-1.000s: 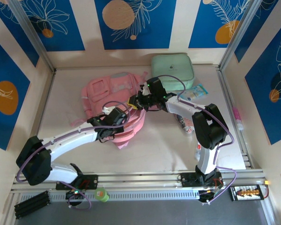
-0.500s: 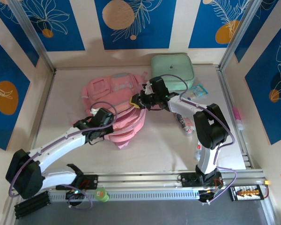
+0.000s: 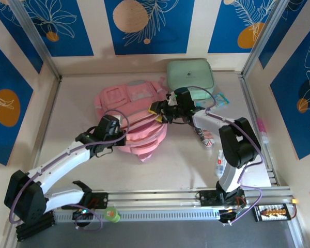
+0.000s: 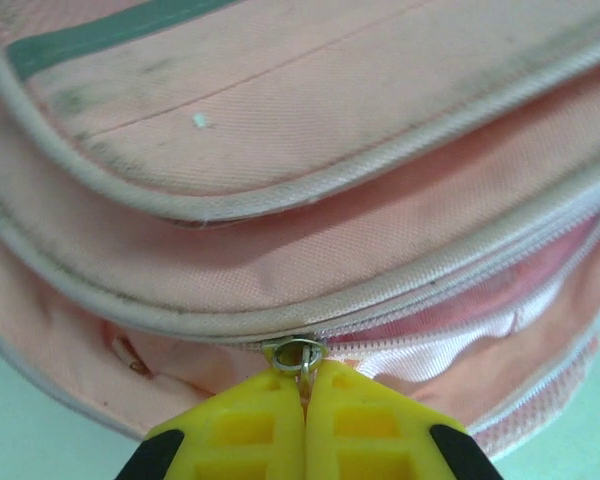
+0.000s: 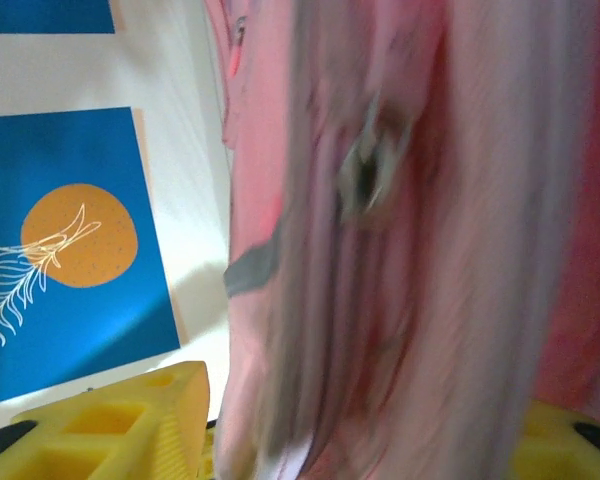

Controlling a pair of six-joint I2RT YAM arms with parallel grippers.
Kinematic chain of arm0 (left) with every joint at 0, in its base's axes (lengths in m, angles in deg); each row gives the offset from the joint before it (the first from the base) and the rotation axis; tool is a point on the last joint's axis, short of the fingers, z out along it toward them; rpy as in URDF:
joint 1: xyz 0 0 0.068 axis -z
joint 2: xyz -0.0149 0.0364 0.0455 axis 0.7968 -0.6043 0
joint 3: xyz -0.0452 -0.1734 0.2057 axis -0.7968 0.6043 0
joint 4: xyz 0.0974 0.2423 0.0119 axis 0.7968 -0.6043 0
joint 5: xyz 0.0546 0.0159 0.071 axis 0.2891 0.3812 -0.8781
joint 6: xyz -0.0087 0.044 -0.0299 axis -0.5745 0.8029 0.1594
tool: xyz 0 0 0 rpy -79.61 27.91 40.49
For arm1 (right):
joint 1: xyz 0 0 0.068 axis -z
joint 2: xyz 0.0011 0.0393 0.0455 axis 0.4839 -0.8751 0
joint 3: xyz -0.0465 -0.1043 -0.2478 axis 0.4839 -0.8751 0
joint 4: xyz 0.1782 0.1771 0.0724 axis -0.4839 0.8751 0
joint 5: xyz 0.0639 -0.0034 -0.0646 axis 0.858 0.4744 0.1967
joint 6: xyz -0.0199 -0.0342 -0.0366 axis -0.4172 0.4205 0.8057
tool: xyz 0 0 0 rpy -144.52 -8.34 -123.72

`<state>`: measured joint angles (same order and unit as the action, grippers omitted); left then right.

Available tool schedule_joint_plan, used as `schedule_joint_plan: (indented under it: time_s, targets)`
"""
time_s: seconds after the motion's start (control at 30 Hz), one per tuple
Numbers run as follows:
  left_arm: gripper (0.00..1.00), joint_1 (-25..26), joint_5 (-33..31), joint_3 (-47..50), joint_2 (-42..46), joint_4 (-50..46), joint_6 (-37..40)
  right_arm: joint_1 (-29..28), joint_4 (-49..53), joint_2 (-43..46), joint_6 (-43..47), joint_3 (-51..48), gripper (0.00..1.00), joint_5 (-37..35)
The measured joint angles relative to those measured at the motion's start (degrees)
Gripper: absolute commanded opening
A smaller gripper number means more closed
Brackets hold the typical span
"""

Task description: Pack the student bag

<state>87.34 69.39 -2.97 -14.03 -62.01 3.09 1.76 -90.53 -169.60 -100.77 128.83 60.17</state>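
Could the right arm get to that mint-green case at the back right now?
Probably yes. The mint-green case lies uncovered just behind the right gripper, which stands open at the edge of the pink bag, so it looks free to swing over.

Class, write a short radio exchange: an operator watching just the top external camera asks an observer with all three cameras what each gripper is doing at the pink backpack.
Operator: Is the left gripper holding anything on the student bag?
Observer: Yes. Its yellow fingers are pinched shut on the metal zipper pull.
Operator: And the right gripper?
Observer: Its fingers stand apart with the bag's pink fabric between them. The wrist picture is too blurred to say whether they grip it.
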Motion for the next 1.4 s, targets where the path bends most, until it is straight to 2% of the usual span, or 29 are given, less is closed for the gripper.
schedule_joint_plan:
  time_s: [0.23,0.43,0.47,0.6,0.73,0.93,1.2,1.3,1.4]
  targets:
    - [0.0,3.0,5.5,-0.3,-5.2,7.3,1.4,-4.1,2.1,5.8,-4.4,-3.5,0.54,-7.4]
    - [0.0,3.8,7.2,-1.9,-8.0,8.5,2.4,-5.3,4.0,5.0,-6.2,-3.1,0.51,-11.0]
    - [0.0,3.8,7.3,-2.2,-8.1,8.5,2.6,-5.4,4.1,4.6,-6.3,-2.7,0.48,-11.3]
    - [0.0,3.9,7.3,-2.8,-8.4,8.3,3.6,-5.4,4.7,2.9,-6.5,-1.6,0.25,-12.4]
    - [0.0,3.9,6.7,-3.0,-8.4,7.1,5.0,-5.4,5.9,2.8,-6.7,-1.3,0.14,-13.6]
    - [0.0,4.0,5.1,-4.5,-8.3,4.3,8.6,-4.6,6.6,5.1,-5.7,-1.3,0.12,-14.0]
    - [0.0,4.0,1.8,-4.5,-5.3,1.7,17.4,-0.2,6.6,6.5,-4.7,-1.3,0.1,-6.5]
    - [0.0,3.0,-0.1,-4.5,-5.5,0.6,20.0,0.2,6.7,6.8,-4.2,-1.3,0.1,-5.8]
    - [0.0,-0.1,-0.9,-4.5,-6.0,0.2,21.5,0.4,6.6,7.1,-3.8,-1.3,0.1,-5.6]
